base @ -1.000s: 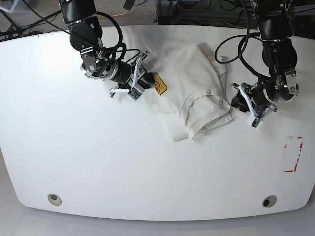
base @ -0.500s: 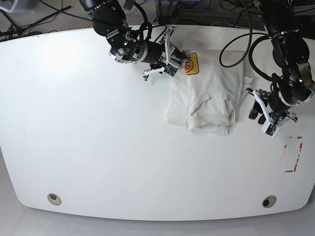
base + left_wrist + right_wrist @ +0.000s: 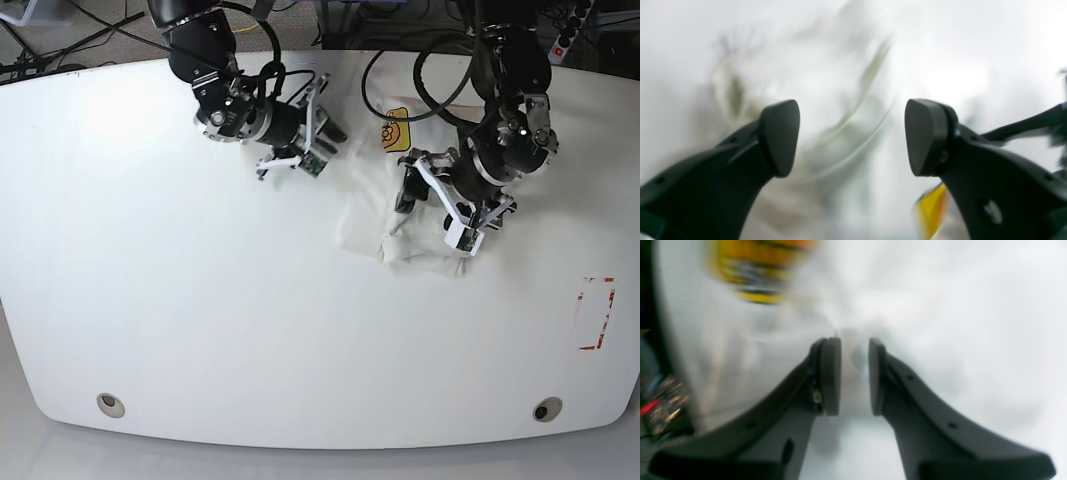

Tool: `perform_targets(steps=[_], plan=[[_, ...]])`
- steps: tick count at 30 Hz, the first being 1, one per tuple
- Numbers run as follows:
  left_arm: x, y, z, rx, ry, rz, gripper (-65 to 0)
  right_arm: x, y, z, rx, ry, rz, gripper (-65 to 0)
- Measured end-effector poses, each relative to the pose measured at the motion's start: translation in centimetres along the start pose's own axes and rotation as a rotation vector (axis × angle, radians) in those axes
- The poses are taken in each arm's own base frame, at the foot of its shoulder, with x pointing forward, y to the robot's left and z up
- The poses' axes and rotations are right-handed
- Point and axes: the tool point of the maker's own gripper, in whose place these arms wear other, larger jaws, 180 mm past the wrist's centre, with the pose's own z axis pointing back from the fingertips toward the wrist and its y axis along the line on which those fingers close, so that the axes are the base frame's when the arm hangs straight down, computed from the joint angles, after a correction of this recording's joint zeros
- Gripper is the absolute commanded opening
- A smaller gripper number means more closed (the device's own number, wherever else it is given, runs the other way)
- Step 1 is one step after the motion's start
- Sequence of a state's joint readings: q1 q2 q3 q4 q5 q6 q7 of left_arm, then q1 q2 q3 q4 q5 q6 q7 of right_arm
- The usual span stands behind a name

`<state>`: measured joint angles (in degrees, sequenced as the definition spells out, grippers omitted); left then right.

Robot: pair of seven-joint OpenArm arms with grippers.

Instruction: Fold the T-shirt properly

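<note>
on the left of the base view your right gripper (image 3: pixel 322 125) sits at the far side of the white table (image 3: pixel 180 300), with its arm reaching in from the far edge. its jaws are narrow, and in the right wrist view the small gap between the two pads (image 3: pixel 831 375) is empty, so it is holding nothing. the yellow and black chest graphic (image 3: pixel 756 270) shows smeared at the top left of that view, beyond the pads.

moving right, the t-shirt lies bunched on the far middle of the table, right of centre. its near edge forms a thick rolled pile, and the cloth stretches up toward the far side. the round yellow-orange graphic (image 3: pixel 396 130) peeks out at the far end of the shirt, between the two arms.

further right, your left gripper (image 3: pixel 440 200) hangs over the right part of the shirt, with its arm coming down from the far edge. in the left wrist view its jaws stand wide apart with nothing between the black pads (image 3: pixel 781 136); only blurred folds of cloth show past them, and a scrap of yellow (image 3: pixel 930 208) shows beside the right finger.

a red-marked rectangle (image 3: pixel 597 313) sits near the table's right edge, well apart from the shirt. two round holes (image 3: pixel 111 404) mark the near corners.
</note>
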<state>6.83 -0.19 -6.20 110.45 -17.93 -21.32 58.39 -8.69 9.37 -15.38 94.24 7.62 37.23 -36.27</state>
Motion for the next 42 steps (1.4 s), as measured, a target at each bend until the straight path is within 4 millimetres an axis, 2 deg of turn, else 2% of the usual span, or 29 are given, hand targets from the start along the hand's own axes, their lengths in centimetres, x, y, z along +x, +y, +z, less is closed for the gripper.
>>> perform_targets(steps=[3, 6, 10, 13, 15, 18, 22, 27, 31, 35, 38, 40, 42], plan=[[-1.3, -1.5, -1.0, -0.001, 0.003, 0.045, -18.3, -0.7, -1.9, 0.9, -0.047, 0.023, -0.021, -51.2], [-4.0, -2.2, -2.7, 0.015, 0.054, 0.073, -18.3, -1.0, -3.4, 1.7, -0.074, 0.022, -0.033, -51.2], [-5.8, -1.0, -4.1, 0.056, 0.047, 0.084, -18.3, -1.4, -5.7, 2.9, -0.139, 0.027, -0.071, -51.2], [-6.0, 0.0, -4.7, 0.071, 0.005, 0.094, -18.3, -1.7, -7.1, 3.8, -0.180, 0.028, -0.091, -51.2], [-6.2, 1.2, -4.7, 0.071, -0.007, 0.095, -18.3, -1.6, -7.4, 4.2, -0.194, 0.022, -0.093, -51.2], [-6.7, 4.1, -4.1, 0.101, -0.012, 0.096, -18.5, -1.1, -7.7, 4.8, -0.212, 0.010, -0.083, -51.2], [-8.3, 10.7, -1.4, 0.200, 0.041, 0.043, -18.9, -0.2, -7.5, 5.4, -0.221, 0.007, -0.056, -51.2], [-10.9, 19.1, 3.6, 0.331, 0.129, 0.020, -19.0, 0.5, -7.6, 6.1, -0.240, 0.011, -0.025, -51.2], [-12.8, 24.1, 7.4, 0.389, 0.204, 0.013, -19.0, 1.3, -7.6, 6.3, -0.245, -0.009, -0.011, -51.2], [-14.2, 27.6, 10.9, 0.430, 0.272, 0.004, -19.0, 1.1, -7.5, 6.3, -0.243, -0.004, -0.013, -51.2], [-15.0, 29.3, 13.2, 0.452, 0.334, -0.015, -19.0, 0.9, -7.4, 6.3, -0.241, 0.000, -0.016, -51.2], [-14.5, 30.0, 14.1, 0.471, 0.347, -0.030, -19.0, 0.8, -7.1, 6.1, -0.235, -0.001, -0.020, -51.2], [-12.9, 30.4, 14.4, 0.489, 0.309, -0.054, -19.0, 0.6, -6.9, 6.1, -0.230, 0.003, -0.022, -51.2]])
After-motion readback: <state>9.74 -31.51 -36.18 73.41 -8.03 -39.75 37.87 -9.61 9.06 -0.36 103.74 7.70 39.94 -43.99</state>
